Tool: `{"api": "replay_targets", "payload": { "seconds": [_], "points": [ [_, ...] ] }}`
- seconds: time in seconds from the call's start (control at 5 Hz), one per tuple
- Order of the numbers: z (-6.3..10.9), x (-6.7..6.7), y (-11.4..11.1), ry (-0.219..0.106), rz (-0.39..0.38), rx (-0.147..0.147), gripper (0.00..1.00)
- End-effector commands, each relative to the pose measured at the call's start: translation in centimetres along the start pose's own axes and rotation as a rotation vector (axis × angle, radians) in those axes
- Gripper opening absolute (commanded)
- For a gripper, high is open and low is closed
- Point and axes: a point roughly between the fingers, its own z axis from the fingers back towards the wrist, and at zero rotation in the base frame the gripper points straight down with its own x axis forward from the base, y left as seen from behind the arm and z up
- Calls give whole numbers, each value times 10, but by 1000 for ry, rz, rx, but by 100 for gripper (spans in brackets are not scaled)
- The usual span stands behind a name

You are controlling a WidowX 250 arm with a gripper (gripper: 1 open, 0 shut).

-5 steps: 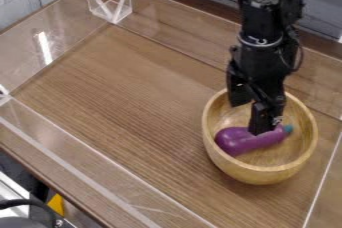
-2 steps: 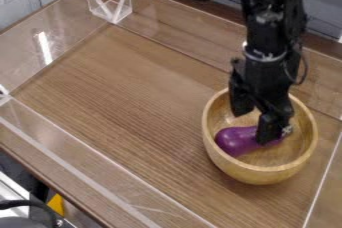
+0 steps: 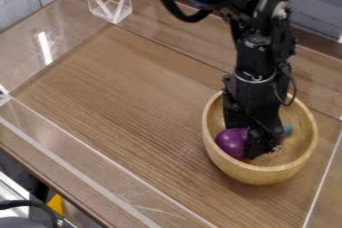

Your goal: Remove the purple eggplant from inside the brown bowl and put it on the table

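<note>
The brown bowl (image 3: 257, 176) sits on the table (image 3: 134, 87) at the right. Inside it lies the purple eggplant (image 3: 233, 140), its rounded body showing to the left of the fingers and a bit of bluish stem end to their right. My black gripper (image 3: 258, 140) points straight down into the bowl, its fingers drawn in against the eggplant's middle. The eggplant still rests low in the bowl, and the arm hides part of it.
Clear plastic walls (image 3: 60, 32) run along the table's edges. A small clear plastic stand (image 3: 110, 4) sits at the back left. Bare wood-grain tabletop stretches to the left of the bowl.
The gripper has sunk deeper into the bowl, down around the eggplant, and its fingers have narrowed from wide open. The eggplant has not moved from its spot.
</note>
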Motion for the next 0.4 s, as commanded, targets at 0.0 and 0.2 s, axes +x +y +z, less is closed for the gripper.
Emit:
{"api": "replay_targets", "payload": {
  "seconds": [0.0, 0.2],
  "points": [
    [2, -6, -8, -17, -6, -9, 0],
    [-2, -16, -15, -3, 0, -28, 0]
  ]
}}
